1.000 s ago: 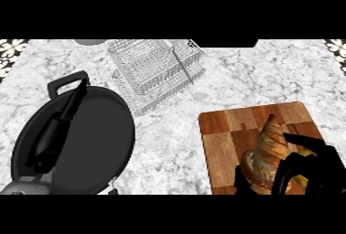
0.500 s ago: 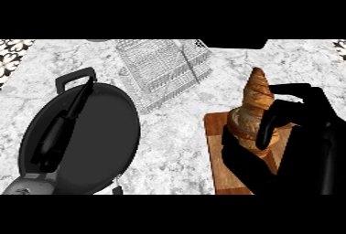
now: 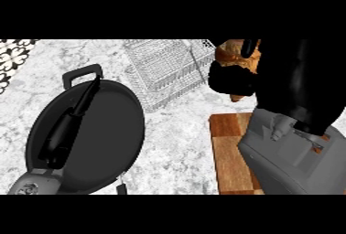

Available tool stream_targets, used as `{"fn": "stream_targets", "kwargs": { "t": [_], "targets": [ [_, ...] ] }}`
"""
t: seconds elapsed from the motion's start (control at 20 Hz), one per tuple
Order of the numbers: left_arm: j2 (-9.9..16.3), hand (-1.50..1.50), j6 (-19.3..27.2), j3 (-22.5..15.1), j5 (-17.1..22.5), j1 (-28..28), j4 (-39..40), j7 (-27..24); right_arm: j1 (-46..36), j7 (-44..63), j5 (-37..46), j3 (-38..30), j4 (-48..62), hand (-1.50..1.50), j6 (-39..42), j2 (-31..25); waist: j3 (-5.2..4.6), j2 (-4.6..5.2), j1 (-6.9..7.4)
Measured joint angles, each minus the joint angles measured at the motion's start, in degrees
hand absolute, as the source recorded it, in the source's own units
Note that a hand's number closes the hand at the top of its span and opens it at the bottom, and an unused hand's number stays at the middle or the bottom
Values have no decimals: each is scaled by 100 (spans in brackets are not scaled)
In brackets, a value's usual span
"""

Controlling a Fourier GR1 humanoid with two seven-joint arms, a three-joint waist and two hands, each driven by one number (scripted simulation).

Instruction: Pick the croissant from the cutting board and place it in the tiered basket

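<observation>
My right hand (image 3: 290, 77) is shut on the golden-brown croissant (image 3: 233, 55), held high above the counter, close to the view, near the upper right. Only part of the croissant shows between the black fingers. The wire tiered basket (image 3: 165, 68) stands at the back middle, just left of the raised croissant. The wooden cutting board (image 3: 229, 155) lies at the lower right, partly hidden by my grey right forearm (image 3: 290, 155). My left hand shows at the left, over the black pan.
A large black pan (image 3: 94, 137) with my black left hand over it lies on the marble counter at the left, my grey left wrist at the lower left corner. A patterned tile strip (image 3: 13, 57) runs along the upper left edge.
My right hand has lifted the croissant off the cutting board and carried it up and back toward the basket. The arm now fills much of the right side.
</observation>
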Motion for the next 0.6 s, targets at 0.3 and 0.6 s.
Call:
{"fn": "stream_targets", "kwargs": {
  "t": [0.3, 0.6],
  "targets": [
    [-61, 0, -13, -69, -49, -68, 6, -17, -1072, -45, -440, -718, 1713, 150, -372, 4, 4, 40, 106],
    [-121, 0, -14, -90, -92, -233, 54, 35, -1781, -171, -607, -1254, 3274, 150, -1164, 5, 8, 93, 166]
  ]
}}
